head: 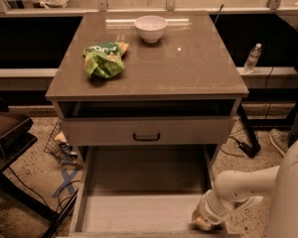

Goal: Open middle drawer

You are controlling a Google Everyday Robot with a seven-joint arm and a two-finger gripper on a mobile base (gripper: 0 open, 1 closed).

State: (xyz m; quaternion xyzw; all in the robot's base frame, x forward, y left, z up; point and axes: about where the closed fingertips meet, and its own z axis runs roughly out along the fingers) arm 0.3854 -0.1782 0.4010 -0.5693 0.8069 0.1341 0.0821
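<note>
The middle drawer point(144, 202) is pulled far out toward me below a shut drawer front point(188, 131) with a small dark bar handle point(146, 137). I see its bare grey-beige floor and side rails. Its own front lies at the bottom edge of the view, and its handle is hidden. My gripper point(203, 221) is at the drawer's front right corner, at the end of my white arm point(248, 182), which comes in from the lower right. The gripper's tip is down by the drawer's front edge.
On the cabinet top point(198, 68) lie a green chip bag point(105, 58) and a white bowl point(150, 28). A water bottle point(252, 58) stands on a ledge at the right. A dark stand point(5, 133) and cables point(64, 182) are at the left. A shoe point(279, 142) is on the floor at the right.
</note>
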